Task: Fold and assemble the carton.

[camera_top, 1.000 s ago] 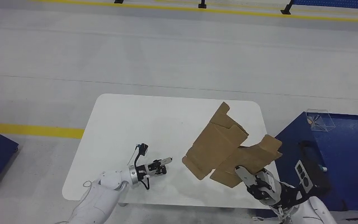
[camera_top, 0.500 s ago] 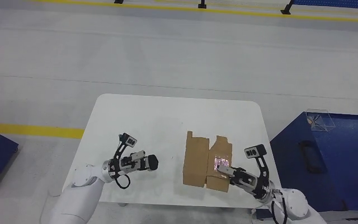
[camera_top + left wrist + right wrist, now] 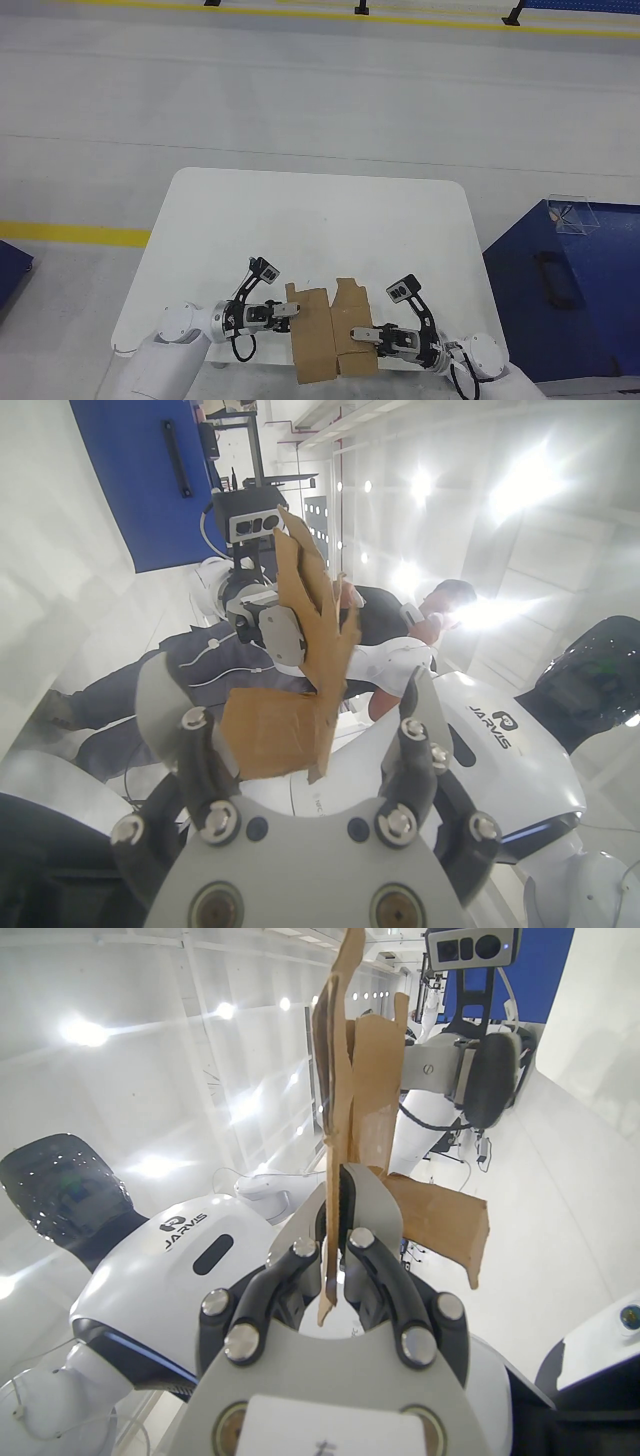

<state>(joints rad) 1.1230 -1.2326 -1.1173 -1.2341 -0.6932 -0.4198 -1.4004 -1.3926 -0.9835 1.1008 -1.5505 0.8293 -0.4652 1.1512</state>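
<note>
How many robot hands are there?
2. The left fingers are open beside the carton, on its left; the right fingers are shut on its right edge.

Carton point(image 3: 375, 1063) tight inside right pincer point(image 3: 334, 1188)

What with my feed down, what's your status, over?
Right gripper shut on carton edge. Left gripper open, at the opposite side. Sheet partly folded, over table's near edge. No obstruction seen.
</note>
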